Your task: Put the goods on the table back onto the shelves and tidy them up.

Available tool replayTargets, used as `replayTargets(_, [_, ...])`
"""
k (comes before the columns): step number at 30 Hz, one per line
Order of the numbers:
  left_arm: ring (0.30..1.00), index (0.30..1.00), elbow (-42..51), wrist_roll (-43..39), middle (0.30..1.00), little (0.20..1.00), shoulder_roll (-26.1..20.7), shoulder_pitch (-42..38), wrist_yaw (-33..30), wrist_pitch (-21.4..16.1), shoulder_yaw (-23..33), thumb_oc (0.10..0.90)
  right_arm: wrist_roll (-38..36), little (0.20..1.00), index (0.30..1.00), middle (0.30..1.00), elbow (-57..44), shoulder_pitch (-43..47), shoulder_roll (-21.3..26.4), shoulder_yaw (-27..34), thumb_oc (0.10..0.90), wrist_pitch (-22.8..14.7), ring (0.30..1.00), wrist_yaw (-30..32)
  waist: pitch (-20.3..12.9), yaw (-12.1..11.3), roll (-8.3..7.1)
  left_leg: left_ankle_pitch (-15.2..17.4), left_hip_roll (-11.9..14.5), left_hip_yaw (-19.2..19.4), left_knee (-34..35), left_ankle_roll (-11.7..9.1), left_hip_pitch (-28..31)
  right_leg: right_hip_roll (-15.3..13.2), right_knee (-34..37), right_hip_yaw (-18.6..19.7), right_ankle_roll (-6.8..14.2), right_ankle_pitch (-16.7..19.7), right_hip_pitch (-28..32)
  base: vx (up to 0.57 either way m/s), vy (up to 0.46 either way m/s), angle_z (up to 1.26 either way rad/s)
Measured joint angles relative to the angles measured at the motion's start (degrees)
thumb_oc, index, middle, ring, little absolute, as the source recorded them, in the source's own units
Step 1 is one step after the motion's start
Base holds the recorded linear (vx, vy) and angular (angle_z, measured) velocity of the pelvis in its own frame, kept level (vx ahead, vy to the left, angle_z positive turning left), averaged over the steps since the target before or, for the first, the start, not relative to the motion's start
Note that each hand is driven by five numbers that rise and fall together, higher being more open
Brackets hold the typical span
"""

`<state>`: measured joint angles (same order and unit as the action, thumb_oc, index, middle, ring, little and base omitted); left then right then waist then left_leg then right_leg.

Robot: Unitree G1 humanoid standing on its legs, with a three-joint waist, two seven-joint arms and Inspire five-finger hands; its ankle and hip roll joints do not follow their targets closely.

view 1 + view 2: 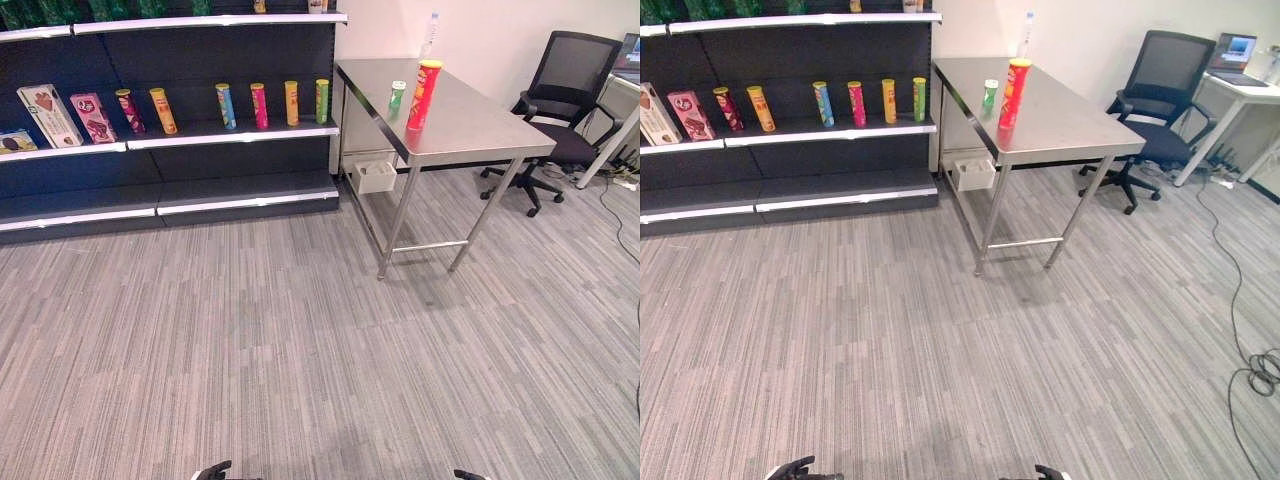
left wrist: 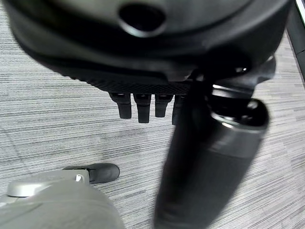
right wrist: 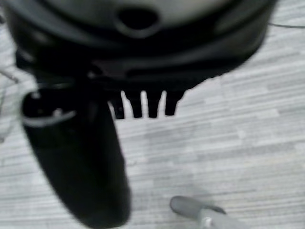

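Left hand [image 2: 157, 57] and right hand [image 3: 143, 52] hang empty, fingers straight, over the floor [image 1: 300, 340]; red can [image 1: 423, 94] stands on the far table [image 1: 480, 130].

We can't read any text, nos. or signs here. The tall red can [image 1: 423, 93] and small green can [image 1: 397, 95] on the counter [image 1: 470, 125] carry print, but it's too small for us to make out. Same w/ the row of cans [image 1: 260, 104] on the shelf [image 1: 232, 132] and the boxes [image 1: 50, 115] at its left end: we see coloured labels, no legible wording. The laptop [image 1: 1234, 49] screen at the far right is lit, yet we can't tell any characters on it.
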<state>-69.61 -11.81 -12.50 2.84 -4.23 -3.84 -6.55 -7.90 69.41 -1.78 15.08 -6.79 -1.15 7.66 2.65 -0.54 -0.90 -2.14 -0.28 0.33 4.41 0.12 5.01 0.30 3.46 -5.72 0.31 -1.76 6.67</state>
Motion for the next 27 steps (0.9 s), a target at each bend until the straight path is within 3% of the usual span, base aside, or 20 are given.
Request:
replayTargets(20, [0.900, 0.900, 0.27, -1.51, 0.900, 0.900, 0.49, 0.09, 0.18, -0.07, 0.02, 0.800, -0.22, 0.900, 0.900, 0.900, -0.08, -0.02, -0.02, 0.00, 0.800, -0.78, 0.900, -0.04, 1.25, 0.24, -0.22, -0.25, 0.34, 0.64, 0.65, -0.41, 0.15, 0.48, 1.91, 0.98, 0.15, 0.81, 0.41, 0.00, -0.003, -0.01])
replayTargets(27, [0.900, 0.900, 0.49, -1.50, 0.900, 0.900, 0.50, -0.02, 0.32, -0.08, 0.02, 0.800, -0.21, 0.900, 0.900, 0.900, -0.02, -0.08, -0.01, 0.02, 0.800, -0.78, 0.900, -0.07, 1.61, 1.41, 0.01, -0.25, 0.35, 0.65, 0.65, -0.42, 0.16, 0.48, 2.16, 1.02, 0.15, 0.82, 0.41, 0.00, 0.000, 0.00])
